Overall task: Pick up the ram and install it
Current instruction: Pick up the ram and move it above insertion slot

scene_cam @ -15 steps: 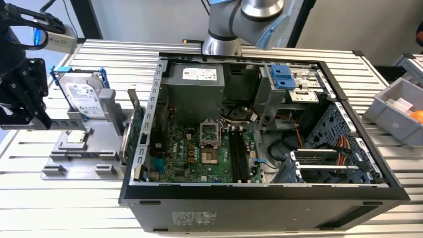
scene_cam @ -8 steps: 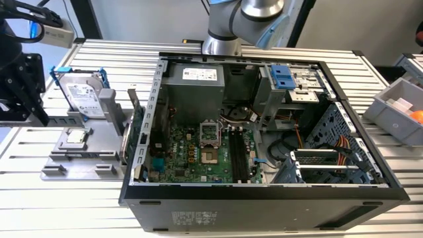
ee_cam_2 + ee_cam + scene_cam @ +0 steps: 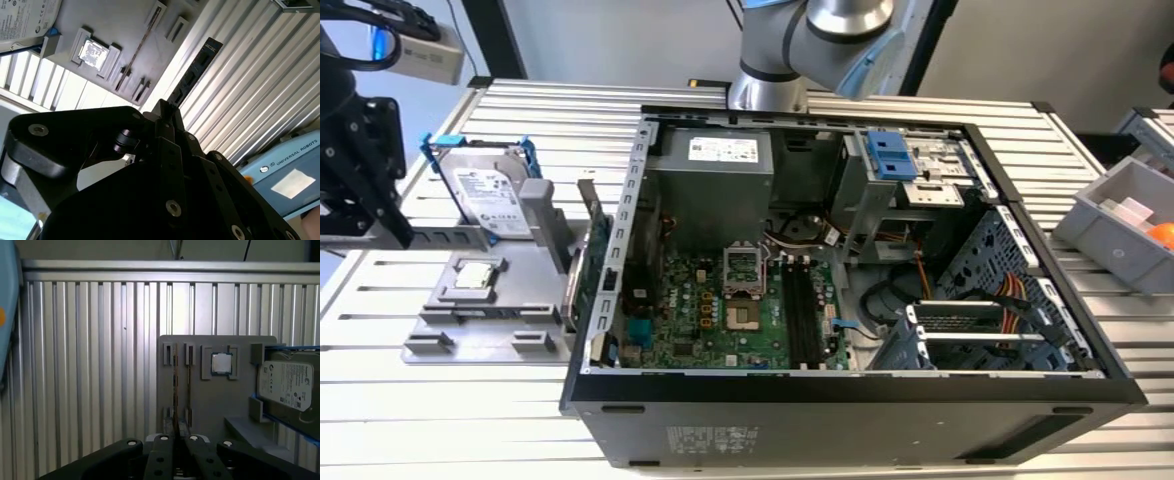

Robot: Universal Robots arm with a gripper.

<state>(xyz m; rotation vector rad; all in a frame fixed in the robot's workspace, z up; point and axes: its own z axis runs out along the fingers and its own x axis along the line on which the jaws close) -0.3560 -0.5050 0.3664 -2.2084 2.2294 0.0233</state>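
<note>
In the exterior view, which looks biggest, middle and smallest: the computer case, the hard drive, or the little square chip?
1. Computer case, by far the biggest.
2. Hard drive.
3. Square chip, the smallest.

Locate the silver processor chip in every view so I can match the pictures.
Exterior view: the chip sits on the grey tray, at the exterior view's left of the case, just below the hard drive.
Second wrist view: the chip lies in its tray recess, between the hard drive and the slots.
First wrist view: same recess, between slots and hard drive.
Shared landmark: the hard drive.
</note>
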